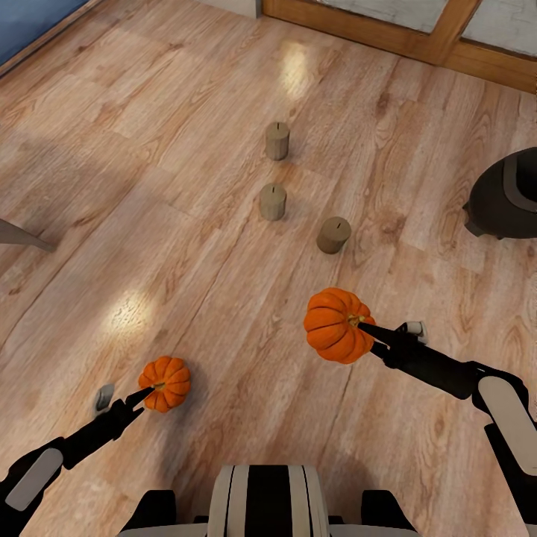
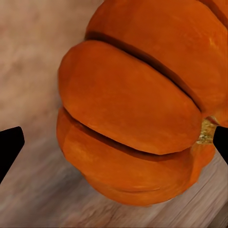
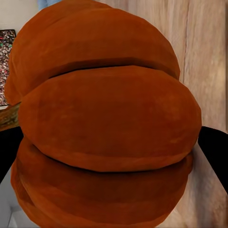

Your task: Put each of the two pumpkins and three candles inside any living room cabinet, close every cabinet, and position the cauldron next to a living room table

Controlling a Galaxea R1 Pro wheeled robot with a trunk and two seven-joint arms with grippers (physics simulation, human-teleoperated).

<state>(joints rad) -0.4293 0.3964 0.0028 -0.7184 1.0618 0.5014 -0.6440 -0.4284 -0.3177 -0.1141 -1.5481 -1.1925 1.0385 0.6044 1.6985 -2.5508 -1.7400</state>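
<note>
The smaller pumpkin (image 1: 165,382) rests on the wooden floor at lower left. My left gripper (image 1: 128,394) is open at its stem side. In the left wrist view one fingertip (image 2: 221,142) touches the pumpkin (image 2: 133,118) and the other fingertip (image 2: 9,147) stands clear of it. My right gripper (image 1: 391,328) is shut on the larger pumpkin (image 1: 337,324), held above the floor; both fingertips (image 3: 213,152) press its sides (image 3: 104,123). Three candles (image 1: 277,140), (image 1: 272,201), (image 1: 333,235) stand upright on the floor ahead. The black cauldron (image 1: 507,194) sits at the right edge. The cabinet is out of view.
A grey angled leg (image 1: 22,235) pokes in at the left edge. A light wooden frame (image 1: 418,41) runs along the far top right. Open floor lies between the candles and my grippers.
</note>
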